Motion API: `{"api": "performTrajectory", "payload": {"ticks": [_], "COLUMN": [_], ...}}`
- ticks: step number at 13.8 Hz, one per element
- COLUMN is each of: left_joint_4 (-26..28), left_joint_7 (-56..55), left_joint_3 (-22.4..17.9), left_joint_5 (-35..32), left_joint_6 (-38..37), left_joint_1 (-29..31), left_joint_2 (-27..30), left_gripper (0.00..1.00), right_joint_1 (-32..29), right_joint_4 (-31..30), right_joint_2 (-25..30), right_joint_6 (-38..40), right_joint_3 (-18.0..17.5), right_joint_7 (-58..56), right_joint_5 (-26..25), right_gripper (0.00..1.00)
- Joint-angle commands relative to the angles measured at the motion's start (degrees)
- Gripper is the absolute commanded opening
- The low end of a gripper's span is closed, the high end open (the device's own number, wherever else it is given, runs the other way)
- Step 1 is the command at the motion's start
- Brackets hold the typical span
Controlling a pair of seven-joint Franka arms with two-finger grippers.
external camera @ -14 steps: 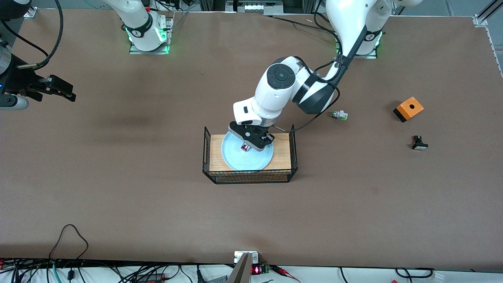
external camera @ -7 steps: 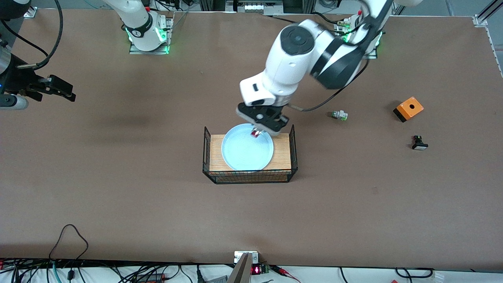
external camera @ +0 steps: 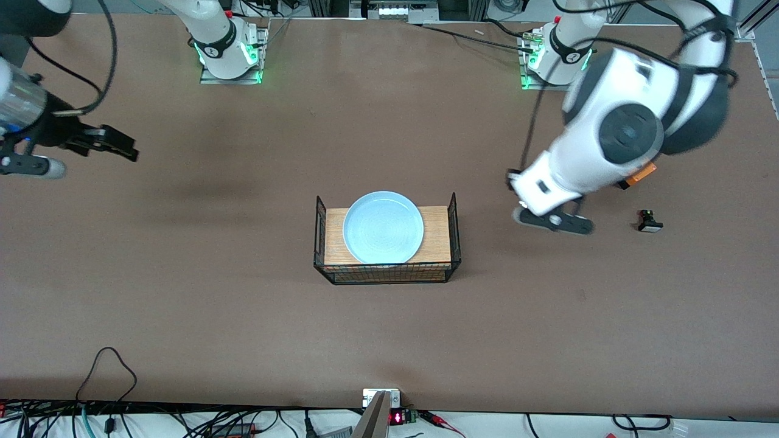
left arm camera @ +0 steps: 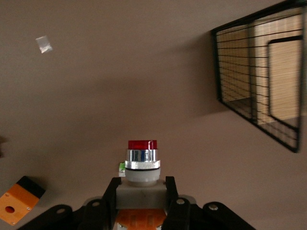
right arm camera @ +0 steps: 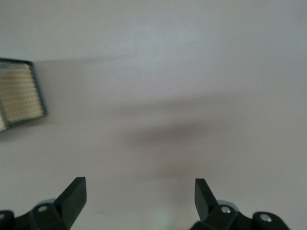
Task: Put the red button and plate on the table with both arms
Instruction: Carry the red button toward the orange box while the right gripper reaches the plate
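Now the left gripper (left arm camera: 141, 211) pinches the red button (left arm camera: 142, 165) over bare table (external camera: 548, 316) toward the left arm's end — best lowered straight down, cap level, and let go only at contact. The plate (external camera: 383, 227) lies alone on the wooden board (external camera: 436, 234) inside its wire sides. The right gripper (right arm camera: 139, 196) moves, fingers spread, over the right arm's end.

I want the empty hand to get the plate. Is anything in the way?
In the front view, only bare table lies between the right end effector, open, and the plate, until the black wire side of the small wooden board the plate rests on.
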State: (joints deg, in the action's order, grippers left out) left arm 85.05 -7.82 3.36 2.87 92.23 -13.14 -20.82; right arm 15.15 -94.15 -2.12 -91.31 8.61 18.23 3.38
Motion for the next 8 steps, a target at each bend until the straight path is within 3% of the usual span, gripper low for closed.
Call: {"api": "performTrajectory", "payload": {"ticks": [1, 3, 5, 8], "left_joint_4": [5.5, 13.1, 21.4, 32.3], "left_joint_7": [6.5, 12.5, 19.4, 23.7], "left_joint_3": [1.1, 1.1, 1.0, 1.0], "left_joint_5": [-2.8, -5.2, -5.3, -5.5], "left_joint_6": [3.6, 12.1, 23.5, 38.6], "left_joint_1": [6.1, 10.1, 14.6, 16.9], "left_joint_2": [-1.0, -0.7, -0.7, -0.8], "left_gripper": [0.12, 0.12, 0.12, 0.12], "right_joint_1": [8.9, 14.5, 19.8, 24.5], "right_joint_4": [1.2, 1.8, 1.9, 3.2], "right_joint_2": [-2.3, -4.7, -7.7, -12.5], "right_joint_6": [-0.1, -2.9, -8.5, -15.5], "right_joint_3": [-0.1, -0.1, -0.1, -0.1], "right_joint_7": [15.2, 21.2, 34.3, 48.5], "right_joint_5": [1.0, 1.0, 1.1, 2.0], "right_gripper": [1.0, 1.0, 1.0, 1.0]}}
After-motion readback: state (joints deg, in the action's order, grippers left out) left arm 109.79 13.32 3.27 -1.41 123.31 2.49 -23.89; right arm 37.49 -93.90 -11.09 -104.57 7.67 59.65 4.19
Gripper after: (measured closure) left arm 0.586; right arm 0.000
